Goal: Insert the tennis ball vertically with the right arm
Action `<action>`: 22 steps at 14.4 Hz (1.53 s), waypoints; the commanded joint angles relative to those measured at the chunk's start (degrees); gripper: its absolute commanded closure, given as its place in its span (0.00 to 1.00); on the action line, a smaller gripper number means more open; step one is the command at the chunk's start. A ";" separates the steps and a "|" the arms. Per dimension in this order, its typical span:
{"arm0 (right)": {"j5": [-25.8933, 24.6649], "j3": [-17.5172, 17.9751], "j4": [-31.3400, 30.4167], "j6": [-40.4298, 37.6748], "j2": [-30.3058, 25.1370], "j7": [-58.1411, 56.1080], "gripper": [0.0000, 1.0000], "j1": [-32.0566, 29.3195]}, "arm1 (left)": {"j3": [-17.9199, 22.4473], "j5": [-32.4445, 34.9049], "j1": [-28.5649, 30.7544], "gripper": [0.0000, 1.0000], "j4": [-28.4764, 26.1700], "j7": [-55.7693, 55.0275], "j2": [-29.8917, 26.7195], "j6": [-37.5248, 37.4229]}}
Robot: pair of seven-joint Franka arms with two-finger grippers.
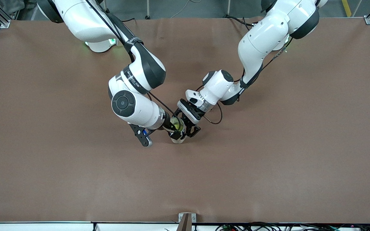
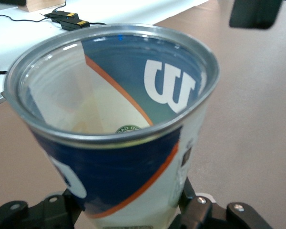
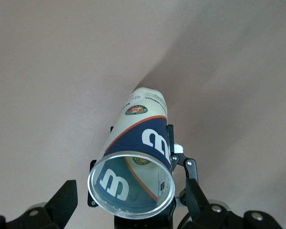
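Left gripper [image 1: 189, 130] clamps the upright Wilson ball can [image 3: 133, 176]; right gripper [image 1: 175, 128], jaws apart directly above its mouth, should retreat straight upward.

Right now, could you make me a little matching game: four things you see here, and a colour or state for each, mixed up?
Things:
1. left gripper
2. right gripper
3. tennis can
4. table

Colours or states:
A. plain brown
B. open, over the tennis can's mouth
C. blue and white label, metal rim
D. shut on the tennis can

Pairs: 1-D, 2-B, 3-C, 4-A
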 commanded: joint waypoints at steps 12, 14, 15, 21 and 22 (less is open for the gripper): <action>-7.41 -0.10 -1.39 -17.48 -7.30 -42.56 0.00 -17.37 | 0.26 -0.30 -0.11 0.21 -0.91 -0.03 0.10 0.05; -9.27 -0.10 -2.96 -19.69 -9.58 -49.84 0.00 -20.35 | 0.26 -0.30 -0.02 0.21 -0.91 -0.03 0.10 0.05; -9.44 -0.19 -4.11 -20.13 -11.07 -54.23 0.00 -22.11 | 0.26 -0.30 -0.02 0.21 -0.91 -0.03 0.01 0.05; -14.19 -0.19 -5.79 -26.01 -15.56 -73.15 0.00 -29.41 | 0.26 -0.30 -0.02 0.21 -0.91 -0.03 0.10 0.05; -14.71 -0.10 -5.79 -26.63 -16.26 -75.09 0.00 -30.47 | 0.26 -0.30 -0.02 0.21 -1.00 -0.03 0.10 0.05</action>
